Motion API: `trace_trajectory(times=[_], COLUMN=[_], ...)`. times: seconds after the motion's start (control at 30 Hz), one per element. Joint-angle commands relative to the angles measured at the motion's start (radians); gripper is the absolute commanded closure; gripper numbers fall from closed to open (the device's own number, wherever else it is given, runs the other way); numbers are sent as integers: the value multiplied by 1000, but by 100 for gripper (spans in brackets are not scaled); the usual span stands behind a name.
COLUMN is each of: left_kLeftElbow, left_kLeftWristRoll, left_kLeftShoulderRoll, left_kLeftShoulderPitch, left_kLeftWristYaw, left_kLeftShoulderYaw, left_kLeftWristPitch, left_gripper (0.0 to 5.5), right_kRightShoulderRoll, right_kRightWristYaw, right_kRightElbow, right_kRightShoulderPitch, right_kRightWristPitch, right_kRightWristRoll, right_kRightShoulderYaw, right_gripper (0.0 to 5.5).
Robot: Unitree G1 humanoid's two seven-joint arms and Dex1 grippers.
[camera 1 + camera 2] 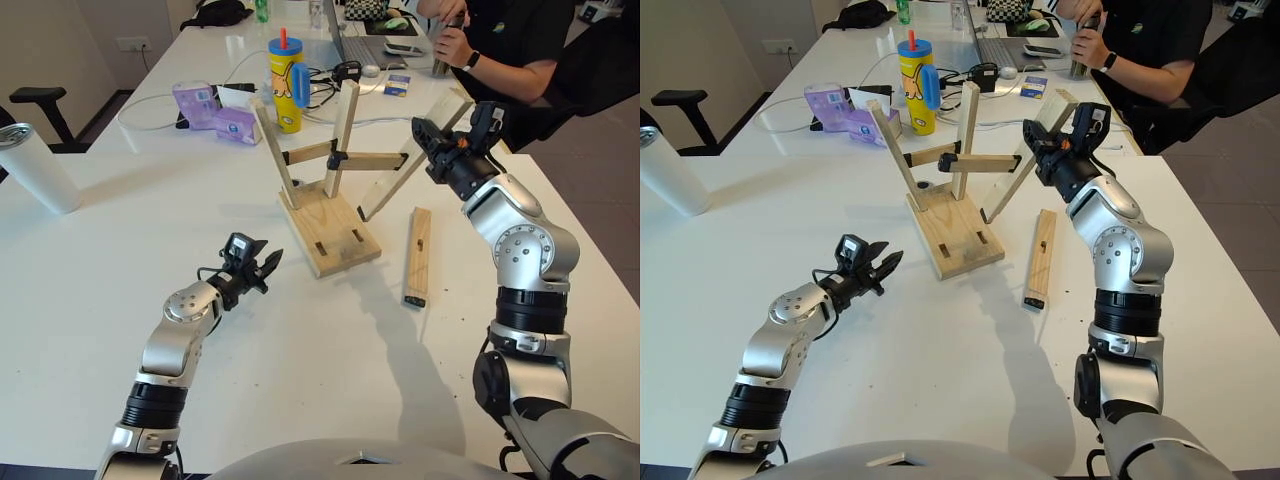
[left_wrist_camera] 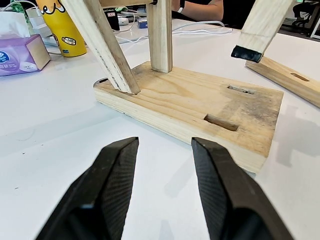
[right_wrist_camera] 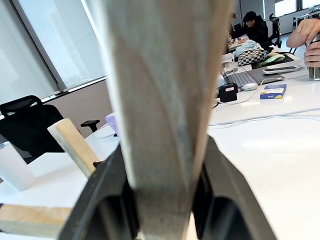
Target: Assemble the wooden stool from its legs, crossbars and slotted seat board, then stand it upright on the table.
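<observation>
Presently, head view: seat board (image 1: 330,235) lies flat on the desk (image 1: 300,380), slots up to receive legs. Two legs (image 1: 343,130) stand in it, braced by one crossbar. The third leg (image 1: 392,185) slants over the board, its foot above the free slots. A spare leg (image 1: 417,256) lies just beside the board.
Left wrist view: left hand (image 2: 165,142), fingers apart, near the board's edge, probably ready to steady it.
Right wrist view: right hand (image 3: 162,200) clamped on the third leg.
</observation>
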Motion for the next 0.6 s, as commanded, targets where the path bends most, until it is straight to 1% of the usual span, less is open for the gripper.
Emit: trace_trajectory(times=[0.03,0.2,0.4,0.6], left_kLeftElbow=[-4,-1,-3,6], left_kLeftWristRoll=[-22,-43,-52,-50], left_kLeftShoulderRoll=[-11,-19,-24,-24], left_kLeftShoulderPitch=[4,-5,-10,-19], left_kLeftWristYaw=[7,13,29,36], left_kLeftShoulderYaw=[23,47,73,71], left_kLeftWristPitch=[11,19,13,9], left_gripper=[356,356,356,356], right_kRightShoulderRoll=[16,36,13,-7], right_kRightWristYaw=[27,64,134,183], right_kRightElbow=[8,36,92,194], right_kRightShoulderPitch=[21,58,78,35], right_kRightWristPitch=[-7,-37,-106,-129], right_kRightWristRoll=[-12,-36,-103,-117], right_kRightShoulderYaw=[13,28,65,52], right_gripper=[447,447,447,447])
